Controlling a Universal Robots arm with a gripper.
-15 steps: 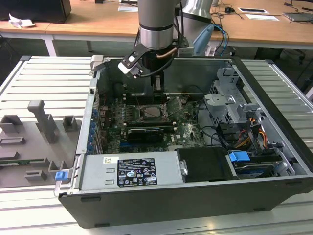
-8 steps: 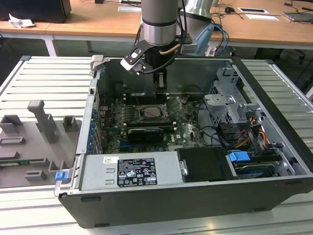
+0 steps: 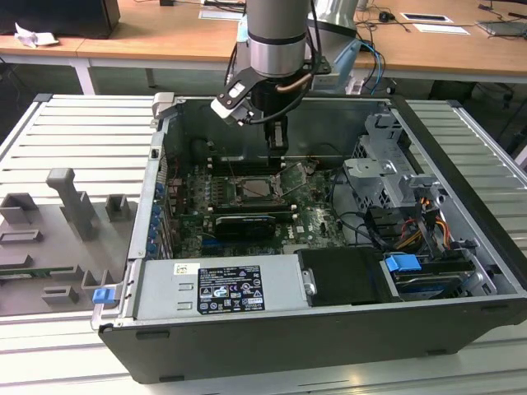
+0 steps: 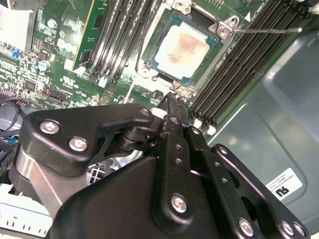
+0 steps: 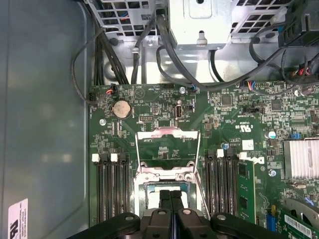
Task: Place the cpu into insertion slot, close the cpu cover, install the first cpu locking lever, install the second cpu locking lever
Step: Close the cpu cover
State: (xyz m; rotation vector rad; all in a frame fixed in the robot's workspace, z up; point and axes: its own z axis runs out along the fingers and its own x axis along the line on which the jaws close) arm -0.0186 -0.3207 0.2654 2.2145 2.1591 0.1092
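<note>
One cpu (image 4: pixel 180 50), one cpu cover (image 5: pixel 168 133), and seemingly two locking levers (image 4: pixel 266 30).

The cpu (image 4: pixel 180 47) lies flat in its socket on the green motherboard (image 4: pixel 60 69), its beige metal top uncovered and smudged brown. Dark memory slots (image 4: pixel 119 35) run along both sides of it. The black gripper (image 4: pixel 172 98) hangs with its tip close to the socket's edge. A thin metal lever (image 4: pixel 269 30) juts out from the socket's corner, above the grey case wall (image 4: pixel 279 109).
</note>
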